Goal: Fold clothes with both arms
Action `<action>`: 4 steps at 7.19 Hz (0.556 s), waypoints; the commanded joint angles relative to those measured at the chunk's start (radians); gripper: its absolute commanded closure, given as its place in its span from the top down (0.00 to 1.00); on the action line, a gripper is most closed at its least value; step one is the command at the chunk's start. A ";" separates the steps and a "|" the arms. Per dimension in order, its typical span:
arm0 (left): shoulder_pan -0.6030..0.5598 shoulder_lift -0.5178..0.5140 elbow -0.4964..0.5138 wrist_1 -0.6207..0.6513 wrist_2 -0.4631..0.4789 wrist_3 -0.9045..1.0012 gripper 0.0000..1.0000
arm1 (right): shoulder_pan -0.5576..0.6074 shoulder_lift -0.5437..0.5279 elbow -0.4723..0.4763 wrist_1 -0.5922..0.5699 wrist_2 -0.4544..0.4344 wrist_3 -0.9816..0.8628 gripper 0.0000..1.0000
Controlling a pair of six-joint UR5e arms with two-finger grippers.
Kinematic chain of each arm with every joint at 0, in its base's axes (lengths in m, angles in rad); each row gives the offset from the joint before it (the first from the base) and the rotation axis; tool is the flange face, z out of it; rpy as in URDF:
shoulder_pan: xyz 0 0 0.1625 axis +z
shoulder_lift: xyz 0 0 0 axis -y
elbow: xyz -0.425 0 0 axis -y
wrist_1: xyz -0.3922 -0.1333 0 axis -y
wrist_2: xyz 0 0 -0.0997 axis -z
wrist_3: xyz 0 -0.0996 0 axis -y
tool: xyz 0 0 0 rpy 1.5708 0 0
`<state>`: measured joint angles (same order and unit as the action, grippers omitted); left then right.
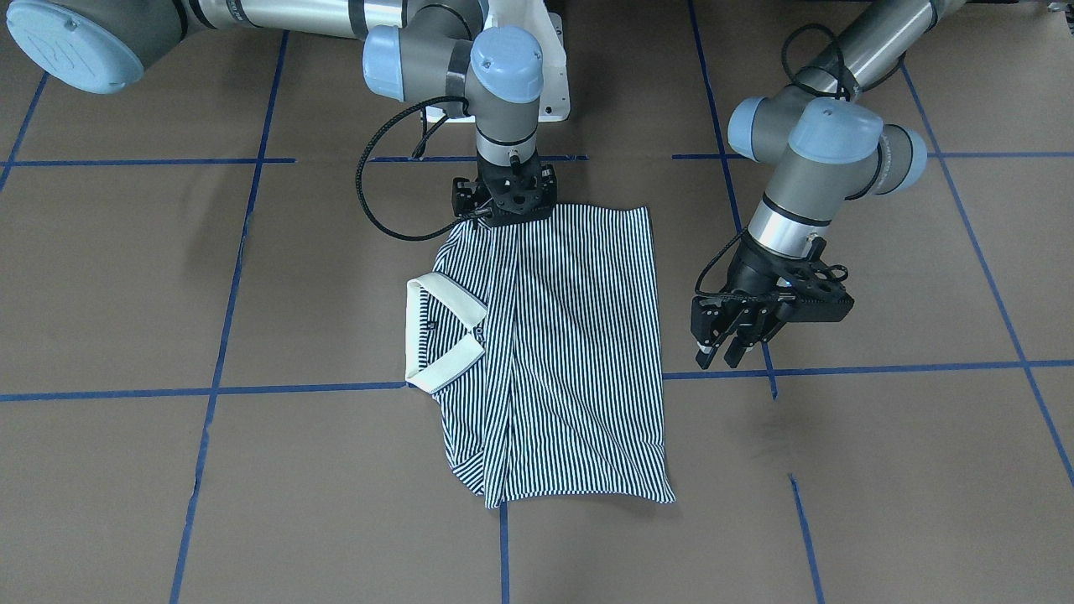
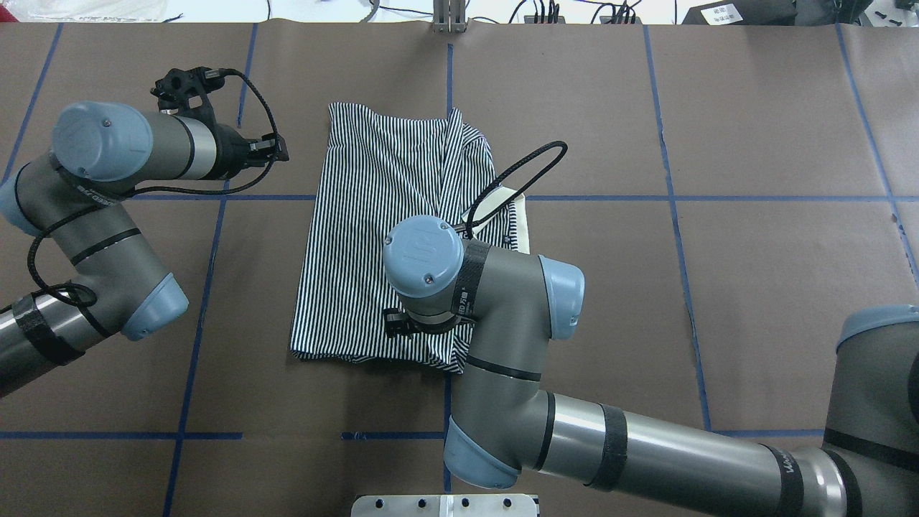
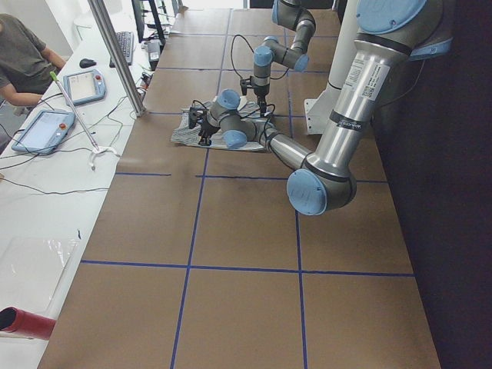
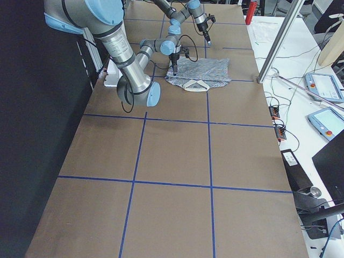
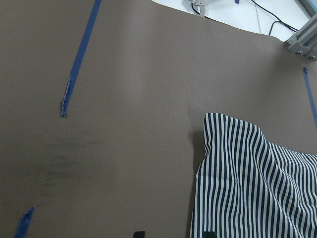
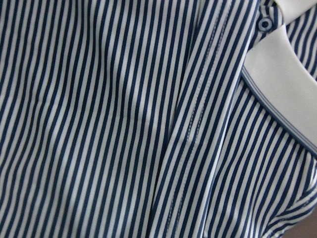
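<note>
Stripes run across the polo shirt (image 1: 570, 335) (image 2: 373, 237) (image 5: 257, 188) (image 6: 99, 124), which lies folded into a rough rectangle on the brown-papered table (image 1: 839, 503), sleeves tucked in. Its cream collar (image 1: 436, 335) (image 2: 523, 222) (image 6: 287, 89) sticks out past the shirt's edge on the robot's right, and a small button (image 6: 266, 24) sits just beside it.

The right gripper (image 1: 506, 200) (image 2: 398, 327) points straight down at the shirt's robot-side edge, near the collar-side corner. Its fingertips are hidden under the wrist, so I cannot tell whether it is clenched on the cloth or released.

The left gripper (image 1: 719, 356) (image 2: 269, 149) hangs beside the shirt's hem edge, apart from the cloth and above bare paper. Its fingers are spread with nothing between them. The left wrist view shows the two tips at the bottom, with the hem's far corner just ahead of them.

Brown paper crossed by blue tape lines (image 1: 294, 390) stretches out from all four edges of the shirt, widest beyond the collar side and the hem side.
</note>
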<state>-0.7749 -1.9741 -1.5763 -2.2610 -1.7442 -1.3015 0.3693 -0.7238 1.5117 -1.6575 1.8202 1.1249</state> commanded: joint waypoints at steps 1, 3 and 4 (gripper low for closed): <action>0.003 0.006 -0.007 0.000 0.000 -0.010 0.50 | -0.006 0.004 -0.018 -0.031 0.036 -0.002 1.00; 0.005 0.009 -0.007 0.000 0.000 -0.016 0.50 | -0.006 0.001 -0.016 -0.071 0.059 -0.002 1.00; 0.009 0.009 -0.007 0.000 0.000 -0.018 0.50 | -0.006 -0.005 -0.016 -0.073 0.060 -0.004 1.00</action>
<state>-0.7689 -1.9657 -1.5830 -2.2611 -1.7441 -1.3172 0.3638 -0.7225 1.4964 -1.7213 1.8749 1.1225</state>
